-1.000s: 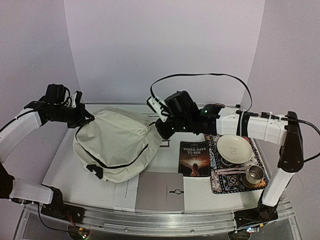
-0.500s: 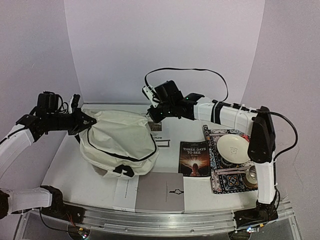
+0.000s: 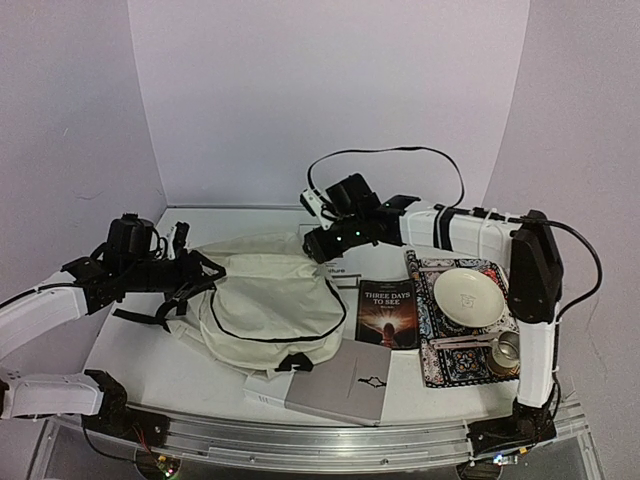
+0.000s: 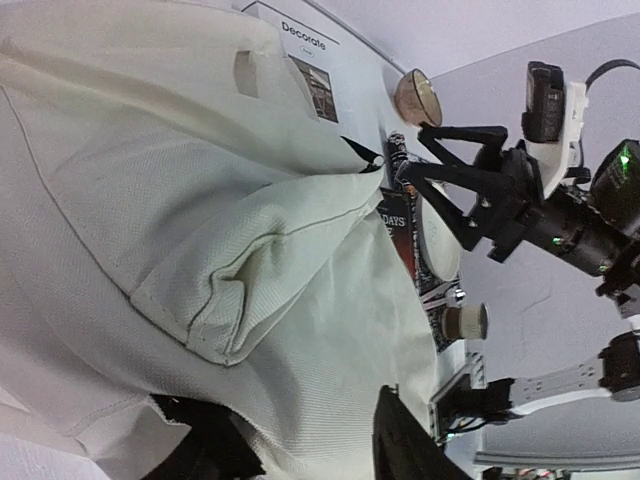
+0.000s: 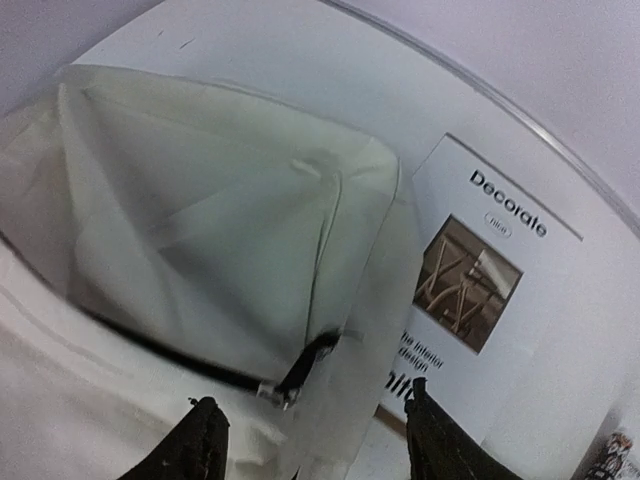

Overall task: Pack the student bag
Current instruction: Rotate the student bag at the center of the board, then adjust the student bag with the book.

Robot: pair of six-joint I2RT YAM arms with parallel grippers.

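Bag (image 3: 270, 300) lies left of centre on the surface (image 3: 140, 350); both hands are released, left hand (image 3: 200, 278) at its left edge, right hand (image 3: 312, 246) above its far corner. Grey book (image 3: 340, 385) and dark book (image 3: 390, 315) lie outside: packing seems unstarted.

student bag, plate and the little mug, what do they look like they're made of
The student bag: woven cloth, probably canvas or cotton, matte cream; the weave shows up close and it folds softly. The plate: looks like glazed ceramic, off-white with a slight sheen, though it could be plastic. The mug: metal, likely steel, by its grey reflective shine.
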